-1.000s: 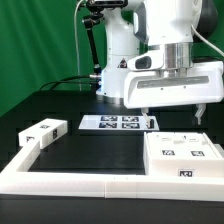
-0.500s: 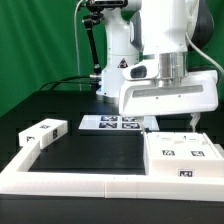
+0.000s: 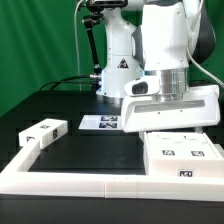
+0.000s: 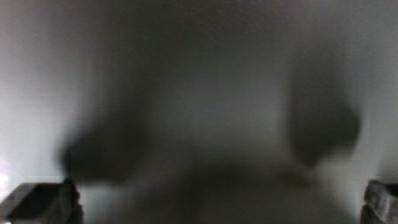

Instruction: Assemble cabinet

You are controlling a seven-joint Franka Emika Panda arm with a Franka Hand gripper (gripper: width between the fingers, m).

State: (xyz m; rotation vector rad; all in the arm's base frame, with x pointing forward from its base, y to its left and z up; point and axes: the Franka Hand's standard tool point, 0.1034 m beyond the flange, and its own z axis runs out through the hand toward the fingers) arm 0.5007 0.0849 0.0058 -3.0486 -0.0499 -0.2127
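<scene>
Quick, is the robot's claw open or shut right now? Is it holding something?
The gripper: open wide, with nothing gripped, low behind the cabinet.

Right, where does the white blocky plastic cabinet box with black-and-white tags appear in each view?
Exterior view: the cabinet box sits low on the exterior view's right, in front of the tool.
Wrist view: too blurred to identify it.
Shared landmark: the tool; its dark fingertips show in the wrist view.

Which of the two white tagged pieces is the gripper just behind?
The larger box on the exterior view's right, with several tags on top; the gripper hangs just behind it. The smaller block lies apart on that view's left.
</scene>
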